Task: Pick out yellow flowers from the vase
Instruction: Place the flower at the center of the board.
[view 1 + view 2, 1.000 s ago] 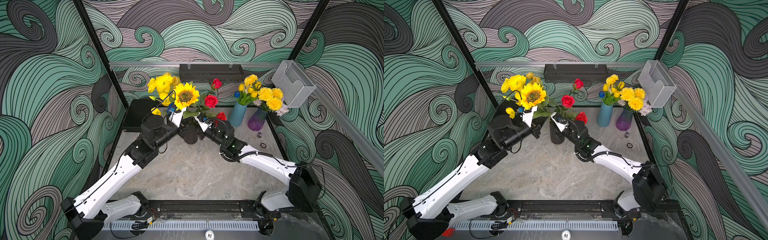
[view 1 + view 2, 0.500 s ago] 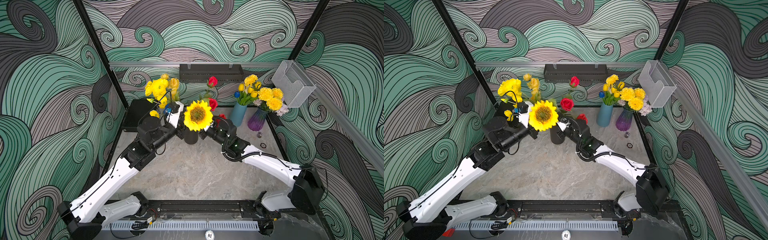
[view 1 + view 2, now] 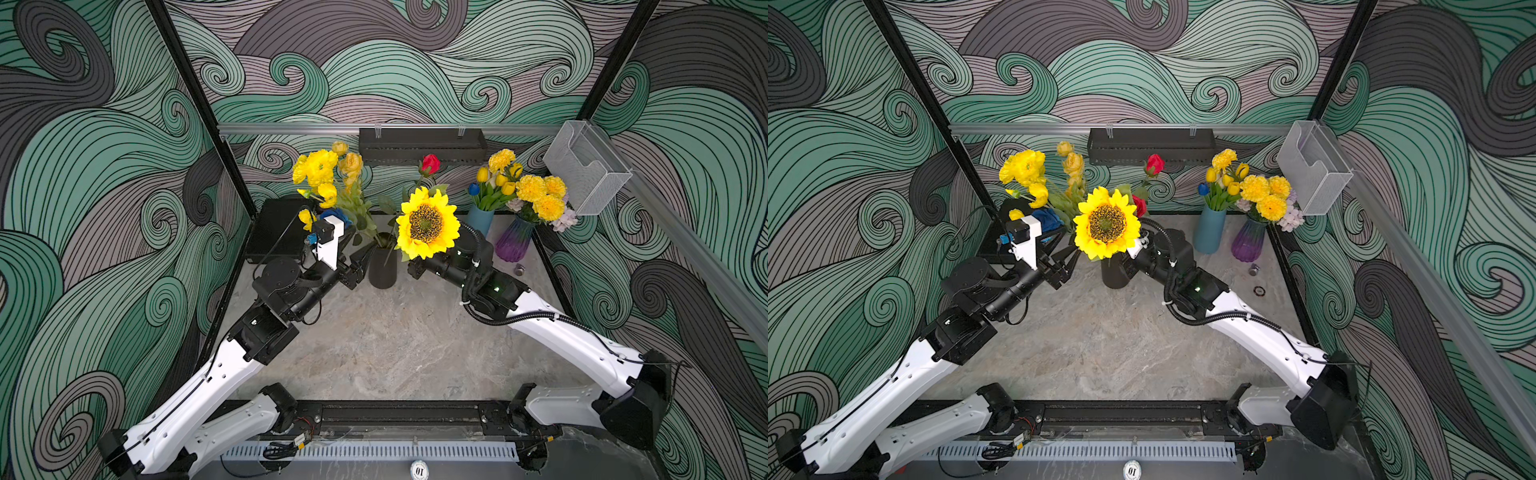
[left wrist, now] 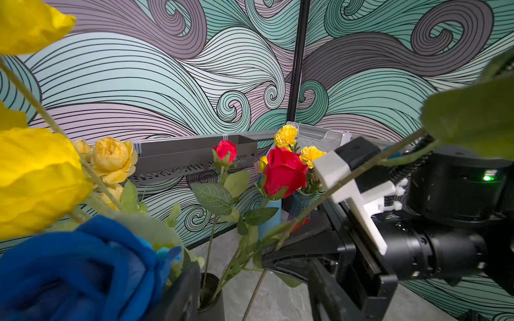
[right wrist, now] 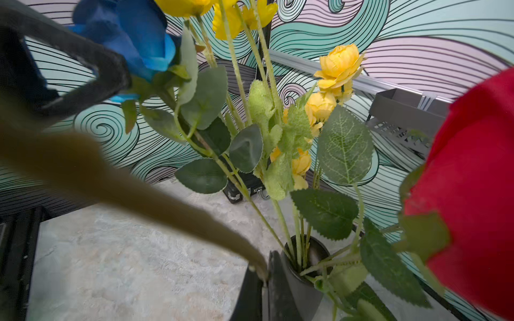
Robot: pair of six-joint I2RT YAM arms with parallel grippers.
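Note:
A black vase (image 3: 382, 270) holds yellow flowers, ruffled poppies (image 3: 318, 170) and pale roses (image 3: 351, 164), with a red rose (image 3: 430, 164) and a blue rose (image 4: 75, 266). My right gripper (image 5: 264, 276) is shut on the stem (image 4: 347, 178) of a big yellow sunflower (image 3: 426, 224), right beside the vase rim (image 5: 303, 275). The stem's lower end hangs outside the vase. My left gripper (image 3: 365, 257) stands open just left of the vase, its fingers (image 4: 180, 291) apart and off the stem.
At the back right stand a blue vase (image 3: 480, 220) of yellow tulips and a purple vase (image 3: 513, 245) of yellow carnations. A black case (image 3: 276, 232) lies back left. A mesh holder (image 3: 586, 166) and a black tray (image 3: 422, 145) hang on the walls. Small parts (image 3: 519, 270) lie near the purple vase.
The sunflower passed from left to right: my left gripper opened and let go of it, my right gripper shut on its stem, and the bloom swung rightward.

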